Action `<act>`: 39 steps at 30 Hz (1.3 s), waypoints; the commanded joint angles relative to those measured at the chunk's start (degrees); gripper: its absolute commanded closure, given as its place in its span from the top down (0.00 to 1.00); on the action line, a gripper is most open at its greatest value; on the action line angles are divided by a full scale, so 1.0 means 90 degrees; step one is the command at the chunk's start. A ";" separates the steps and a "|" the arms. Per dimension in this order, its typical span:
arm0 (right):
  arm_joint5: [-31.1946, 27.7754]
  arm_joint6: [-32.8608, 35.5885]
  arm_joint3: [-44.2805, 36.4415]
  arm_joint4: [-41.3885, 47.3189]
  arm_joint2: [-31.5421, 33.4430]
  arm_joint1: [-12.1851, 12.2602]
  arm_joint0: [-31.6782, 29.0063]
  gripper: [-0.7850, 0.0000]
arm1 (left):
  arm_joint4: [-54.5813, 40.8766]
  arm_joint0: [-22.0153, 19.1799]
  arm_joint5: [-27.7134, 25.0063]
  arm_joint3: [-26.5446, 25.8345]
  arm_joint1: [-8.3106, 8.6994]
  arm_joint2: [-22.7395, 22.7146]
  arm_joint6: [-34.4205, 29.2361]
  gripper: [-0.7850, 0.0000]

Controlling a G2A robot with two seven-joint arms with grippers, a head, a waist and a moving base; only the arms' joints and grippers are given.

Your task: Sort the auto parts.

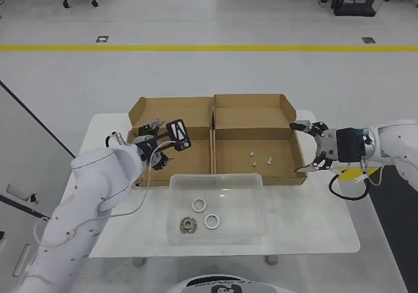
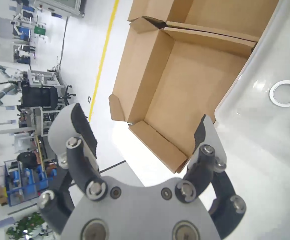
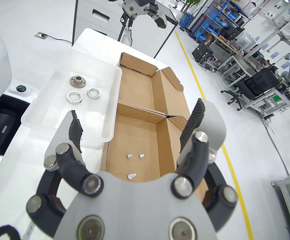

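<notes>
Parts sit in two groups. Two rings and a flanged hub lie loose and apart from each other in the white tray at the front of the table. That's prob. the unsorted pile, since the tray is central and within reach of both arms. Three small screws lie on the floor of the right box, so that box looks like the screw bin, w/ that part of the sort done. The left box holds nothing. It's prob. meant for the rings and/or hub, can't say which.

The boxes stand side by side, touching, just behind the tray. Their lids are flipped open to the far side, so an arm can drop parts in from above.

The left gripper hangs over the left box toward its outer side, fingers spread wide w/ nothing btwn them. It's near the tray's edge, so a short swing would put it over the rings.

The right gripper is at the right box's outer wall, also spread and empty, above the screws' end of the box. That fits a release pose or a parked one, can't tell which.

Next call, in my view: one arm goes down into the tray. The rings lie flat, so the fingers need to straddle a rim. The hub's raised boss gives the easier pinch.
</notes>
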 commanded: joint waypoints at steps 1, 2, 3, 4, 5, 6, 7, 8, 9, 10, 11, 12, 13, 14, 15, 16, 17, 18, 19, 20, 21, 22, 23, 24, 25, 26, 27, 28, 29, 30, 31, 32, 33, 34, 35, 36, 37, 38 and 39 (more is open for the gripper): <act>0.0000 0.0000 0.0000 0.0000 0.0000 0.0000 0.0000 1.00 | -0.0123 -0.0262 -0.0040 0.0243 0.0067 0.0331 0.0041 1.00; 0.0000 0.0000 0.0000 0.0000 0.0000 0.0000 0.0000 1.00 | -0.0201 -0.0406 -0.0011 0.0335 0.0100 0.0468 0.0011 1.00; 0.0000 0.0000 0.0000 0.0000 0.0000 0.0000 0.0000 1.00 | -0.0208 -0.0551 0.0016 0.0411 0.0139 0.0638 -0.0016 1.00; 0.0000 0.0000 0.0000 0.0000 0.0000 0.0000 0.0000 1.00 | -0.0249 -0.0683 0.0004 0.0479 0.0182 0.0834 -0.0004 1.00; 0.0000 0.0000 0.0000 0.0000 0.0000 0.0000 0.0000 1.00 | -0.0300 -0.0816 0.0030 0.0548 0.0227 0.0996 -0.0030 1.00; 0.0000 0.0000 0.0000 0.0000 0.0000 0.0000 0.0000 1.00 | -0.0397 -0.0939 0.0057 0.0591 0.0272 0.1163 -0.0057 1.00; 0.0000 0.0000 0.0000 0.0000 0.0000 0.0000 0.0000 1.00 | -0.0563 -0.1046 0.0094 0.0624 0.0319 0.1320 -0.0094 1.00; 0.0000 0.0000 0.0000 0.0000 0.0000 0.0000 0.0000 1.00 | -0.0721 -0.1164 0.0154 0.0649 0.0371 0.1468 -0.0155 1.00; 0.0000 0.0000 0.0000 0.0000 0.0000 0.0000 0.0000 1.00 | -0.0871 -0.1270 0.0213 0.0651 0.0430 0.1639 -0.0214 1.00; 0.0000 0.0000 0.0000 0.0000 0.0000 0.0000 0.0000 1.00 | -0.1027 -0.1380 0.0280 0.0652 0.0493 0.1800 -0.0281 1.00; 0.0000 0.0000 0.0000 0.0000 0.0000 0.0000 0.0000 1.00 | -0.1191 -0.1497 0.0353 0.0654 0.0561 0.1964 -0.0354 1.00; 0.0000 0.0000 0.0000 0.0000 0.0000 0.0000 0.0000 1.00 | -0.1401 -0.1617 0.0423 0.0644 0.0628 0.2121 -0.0424 1.00; 0.0000 0.0000 0.0000 0.0000 0.0000 0.0000 0.0000 1.00 | -0.1620 -0.1743 0.0510 0.0633 0.0697 0.2271 -0.0511 1.00; 0.0000 0.0000 0.0000 0.0000 0.0000 0.0000 0.0000 1.00 | -0.1945 -0.1859 0.0602 0.0621 0.0763 0.2416 -0.0603 1.00; 0.0000 0.0000 0.0000 0.0000 0.0000 0.0000 0.0000 1.00 | -0.2191 -0.2011 0.0715 0.0589 0.0833 0.2556 -0.0716 1.00; 0.0000 0.0000 0.0000 0.0000 0.0000 0.0000 0.0000 1.00 | -0.2430 -0.2153 0.0827 0.0555 0.0902 0.2713 -0.0828 1.00; 0.0000 0.0000 0.0000 0.0000 0.0000 0.0000 0.0000 1.00 | -0.2744 -0.2291 0.0939 0.0527 0.0967 0.2857 -0.0939 1.00; 0.0000 0.0000 0.0000 0.0000 0.0000 0.0000 0.0000 1.00 | -0.3002 -0.2455 0.1052 0.0487 0.1032 0.2995 -0.1052 1.00; 0.0000 0.0000 0.0000 0.0000 0.0000 0.0000 0.0000 1.00 | -0.3241 -0.2607 0.1160 0.0455 0.1093 0.3155 -0.1161 1.00; 0.0000 0.0000 0.0000 0.0000 0.0000 0.0000 0.0000 1.00 | -0.3509 -0.2761 0.1252 0.0413 0.1150 0.3309 -0.1252 1.00; 0.0000 0.0000 0.0000 0.0000 0.0000 0.0000 0.0000 1.00 | -0.3746 -0.2923 0.1330 0.0366 0.1205 0.3473 -0.1331 1.00; 0.0000 0.0000 0.0000 0.0000 0.0000 0.0000 0.0000 1.00 | -0.3960 -0.3083 0.1406 0.0323 0.1257 0.3638 -0.1407 1.00; 0.0000 0.0000 0.0000 0.0000 0.0000 0.0000 0.0000 1.00 | -0.4181 -0.3243 0.1472 0.0286 0.1305 0.3795 -0.1472 1.00; 0.0000 0.0000 0.0000 0.0000 0.0000 0.0000 0.0000 1.00 | -0.4411 -0.3395 0.1528 0.0249 0.1348 0.3955 -0.1528 1.00; 0.0000 0.0000 0.0000 0.0000 0.0000 0.0000 0.0000 1.00 | -0.4630 -0.3551 0.1584 0.0232 0.1386 0.4099 -0.1584 1.00; 0.0000 0.0000 0.0000 0.0000 0.0000 0.0000 0.0000 1.00 | -0.4806 -0.3710 0.1652 0.0217 0.1419 0.4249 -0.1652 1.00; 0.0000 0.0000 0.0000 0.0000 0.0000 0.0000 0.0000 1.00 | -0.4971 -0.3857 0.1720 0.0221 0.1446 0.4396 -0.1719 1.00; 0.0000 0.0000 0.0000 0.0000 0.0000 0.0000 0.0000 1.00 | -0.5126 -0.4000 0.1778 0.0229 0.1465 0.4535 -0.1777 1.00; 0.0000 0.0000 0.0000 0.0000 0.0000 0.0000 0.0000 1.00 | -0.5267 -0.4128 0.1816 0.0249 0.1477 0.4685 -0.1815 1.00; 0.0000 0.0000 0.0000 0.0000 0.0000 0.0000 0.0000 1.00 | -0.5405 -0.4251 0.1859 0.0303 0.1483 0.4805 -0.1859 1.00; 0.0000 0.0000 0.0000 0.0000 0.0000 0.0000 0.0000 1.00 | -0.5503 -0.4367 0.1896 0.0347 0.1480 0.4917 -0.1895 1.00; 0.0000 0.0000 0.0000 0.0000 0.0000 0.0000 0.0000 1.00 | -0.5593 -0.4457 0.1916 0.0393 0.1471 0.5031 -0.1915 1.00; 0.0000 0.0000 0.0000 0.0000 0.0000 0.0000 0.0000 1.00 | -0.5687 -0.4535 0.1939 0.0451 0.1455 0.5130 -0.1937 1.00; 0.0000 0.0000 0.0000 0.0000 0.0000 0.0000 0.0000 1.00 | -0.5798 -0.4589 0.1949 0.0505 0.1431 0.5209 -0.1947 1.00; 0.0000 0.0000 0.0000 0.0000 0.0000 0.0000 0.0000 1.00 | -0.5852 -0.4649 0.1952 0.0538 0.1404 0.5276 -0.1950 1.00; 0.0000 0.0000 0.0000 0.0000 0.0000 0.0000 0.0000 1.00 | -0.5933 -0.4676 0.1958 0.0588 0.1372 0.5347 -0.1956 1.00; 0.0000 0.0000 0.0000 0.0000 0.0000 0.0000 0.0000 1.00 | -0.6004 -0.4698 0.1964 0.0638 0.1337 0.5406 -0.1962 1.00; 0.0000 0.0000 0.0000 0.0000 0.0000 0.0000 0.0000 1.00 | -0.6041 -0.4718 0.1970 0.0677 0.1299 0.5462 -0.1968 1.00; 0.0000 0.0000 0.0000 0.0000 0.0000 0.0000 0.0000 1.00 | -0.6079 -0.4726 0.1975 0.0723 0.1259 0.5519 -0.1973 1.00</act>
